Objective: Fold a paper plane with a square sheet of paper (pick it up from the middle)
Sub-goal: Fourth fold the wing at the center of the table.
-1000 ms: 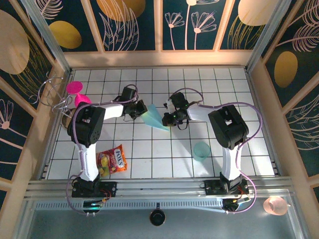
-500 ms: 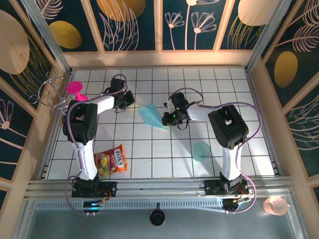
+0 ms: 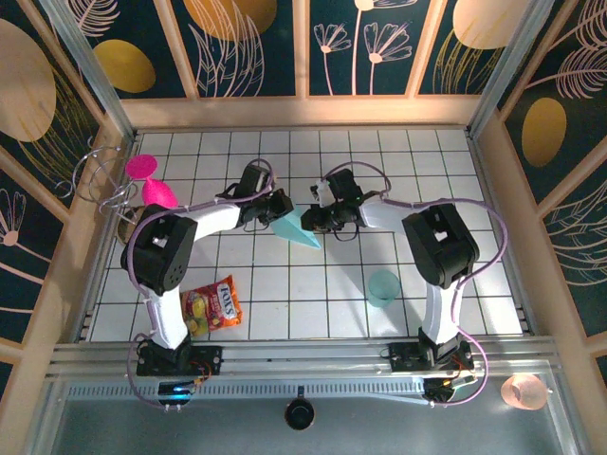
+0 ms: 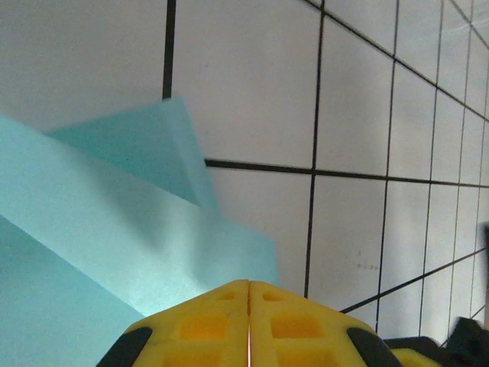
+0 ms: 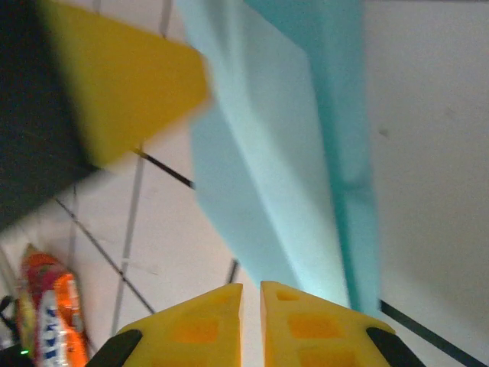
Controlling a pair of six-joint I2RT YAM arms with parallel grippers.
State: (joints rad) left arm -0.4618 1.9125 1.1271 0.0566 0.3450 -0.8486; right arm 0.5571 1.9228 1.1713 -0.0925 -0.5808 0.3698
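Light-blue paper plane (image 3: 297, 230) between outstretched left arm (image 3: 213, 212) and right arm (image 3: 381, 210)

Only legible mark: white lettering, apparently "FOX'S", on red-orange snack bag (image 3: 213, 305), well apart from jaws of left gripper (image 3: 282, 210), back toward its base. Finer print unreadable.

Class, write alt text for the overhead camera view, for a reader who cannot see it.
Seen from above, the left arm and right arm reach inward, jaws on either side of a folded light-blue paper on a white tiled table. A teal cup stands near the right arm; an orange snack bag lies near the left arm.
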